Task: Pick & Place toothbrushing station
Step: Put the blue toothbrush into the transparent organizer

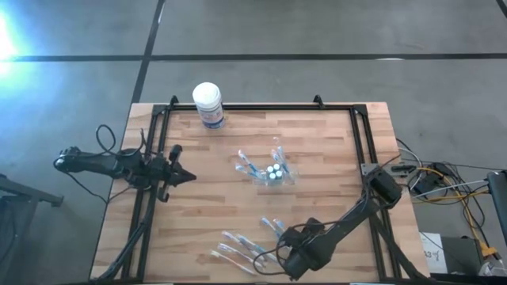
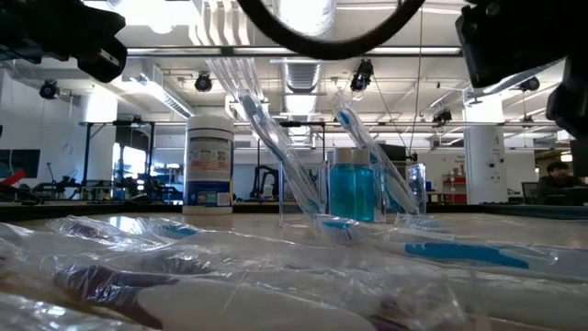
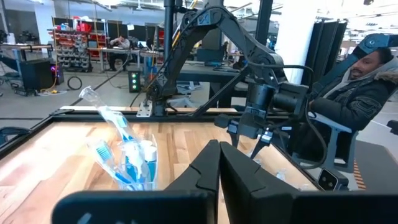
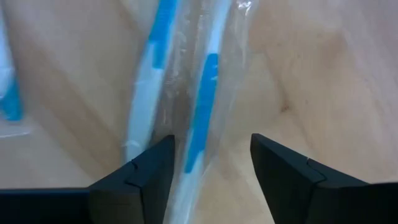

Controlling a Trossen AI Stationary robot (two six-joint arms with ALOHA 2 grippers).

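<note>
Right gripper [image 4: 211, 171] fingers about half open, released, pointing down over a wrapped toothbrush [image 4: 200, 106] lying between them on the desk [image 1: 198, 206]; nothing grasped. A second wrapped brush [image 4: 146, 81] lies just beside, touching or nearly touching the first wrapper.

Risks, judged from here: closing now could pinch both wrappers at once, since the neighbour brush sits right by one finger. The slippery crinkled film could let the brush slide or rotate out, or the fingers may catch only film and not the handle. A flat brush on the wood means the fingertips could scrape the desk before getting under it.

Left gripper [image 1: 184, 176] clenched, empty, waiting at the left side of the desk, well apart from the work.

The toothbrushing station [image 1: 271, 172], the clear holder, stands near the desk centre, upright, already holding several brushes and a blue-filled bottle. Those angled brushes crowd the opening and could block or be knocked by an incoming one; the light holder could tip or shift if bumped.

More wrapped brushes [image 1: 238, 249] lie loose at the near edge by the right gripper. White tub [image 1: 208, 104] at the far edge, out of the way. A seated person in a dark jacket [image 3: 354, 93] sits beyond the desk, clear of the arms.
</note>
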